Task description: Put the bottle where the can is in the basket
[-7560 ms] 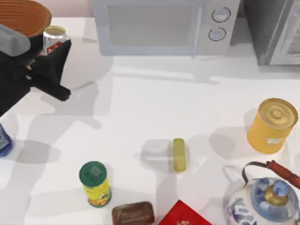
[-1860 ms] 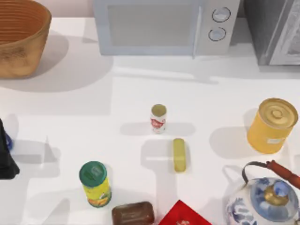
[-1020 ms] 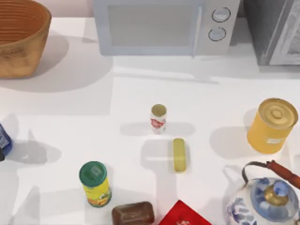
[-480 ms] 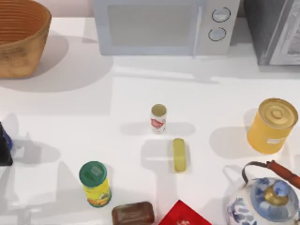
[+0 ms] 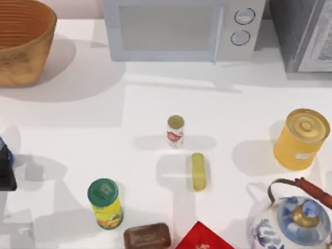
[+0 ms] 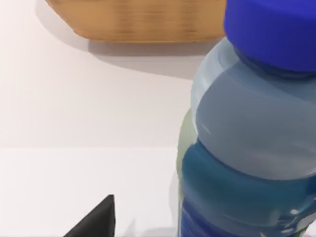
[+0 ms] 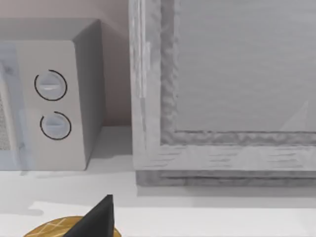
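Observation:
The tan wicker basket (image 5: 23, 49) stands at the table's far left corner, and its wall (image 6: 138, 19) shows in the left wrist view. The white can (image 5: 175, 130) with red markings stands upright in the middle of the table, outside the basket. At the left edge a sliver of the blue bottle (image 5: 5, 150) shows. It looms close in the left wrist view (image 6: 247, 163), with a blue cap. My left gripper (image 5: 6, 175) is right beside the bottle, open; one black fingertip (image 6: 98, 222) stands apart from it. My right arm is parked; its fingertip (image 7: 96, 219) shows.
A microwave (image 5: 179, 28) and a grey appliance (image 5: 306, 31) line the back. A yellow container with a green lid (image 5: 105, 203), a brown block (image 5: 147, 236), a yellow-green bar (image 5: 197, 170), a red item (image 5: 202, 239), a yellow tin (image 5: 301, 139) and a teapot (image 5: 293, 220) stand about.
The can, once held by my left gripper beside the basket, now stands mid-table. In the last second my left gripper has slid in at the left edge, close to the bottle.

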{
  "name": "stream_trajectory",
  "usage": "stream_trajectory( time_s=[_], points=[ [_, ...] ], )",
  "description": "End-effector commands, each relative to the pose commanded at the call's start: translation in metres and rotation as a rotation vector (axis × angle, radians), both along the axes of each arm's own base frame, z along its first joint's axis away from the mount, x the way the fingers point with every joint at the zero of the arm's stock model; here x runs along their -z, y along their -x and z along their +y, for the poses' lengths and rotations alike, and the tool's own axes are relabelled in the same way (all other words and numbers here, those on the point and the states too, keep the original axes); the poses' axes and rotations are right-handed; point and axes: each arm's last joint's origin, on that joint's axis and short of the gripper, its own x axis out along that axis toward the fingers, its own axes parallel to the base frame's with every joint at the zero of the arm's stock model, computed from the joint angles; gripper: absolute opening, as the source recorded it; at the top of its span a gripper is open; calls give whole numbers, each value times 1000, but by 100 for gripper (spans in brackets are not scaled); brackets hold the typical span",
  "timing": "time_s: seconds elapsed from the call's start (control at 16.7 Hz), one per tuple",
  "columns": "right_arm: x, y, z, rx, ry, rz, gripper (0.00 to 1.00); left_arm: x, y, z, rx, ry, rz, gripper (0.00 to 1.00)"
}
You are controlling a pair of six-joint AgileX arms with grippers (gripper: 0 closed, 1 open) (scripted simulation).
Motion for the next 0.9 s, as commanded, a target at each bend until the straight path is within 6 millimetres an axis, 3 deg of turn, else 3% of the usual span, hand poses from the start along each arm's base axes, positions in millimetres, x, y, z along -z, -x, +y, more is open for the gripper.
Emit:
stream_trajectory(
  time_s=[0.42,0.9],
  points=[
    [0,0,0,0,0,0,100,-2,-20,-2,2,0,-4,100],
    [0,0,0,0,0,0,100,15,-52,-2,1,0,-1,100]
  ],
)
